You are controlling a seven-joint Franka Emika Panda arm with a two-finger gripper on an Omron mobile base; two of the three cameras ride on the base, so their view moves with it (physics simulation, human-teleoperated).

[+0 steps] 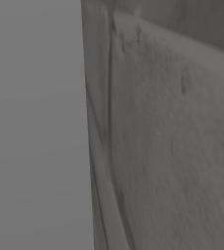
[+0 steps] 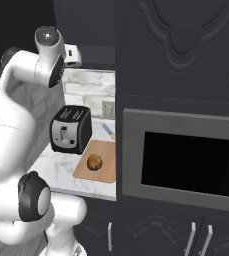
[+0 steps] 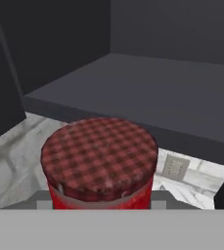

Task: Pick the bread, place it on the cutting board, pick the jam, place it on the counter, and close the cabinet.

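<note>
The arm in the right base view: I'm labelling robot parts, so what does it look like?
The arm is made of glossy white rounded segments with dark, nearly black joints. A round dark cap sits on a low joint, a speckled grey disc tops the highest joint, and a dark panel runs down that link's side. No cables show.

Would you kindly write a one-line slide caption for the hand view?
Jam jar with red checked lid, close before the hand camera, in front of the open dark cabinet shelf.
</note>
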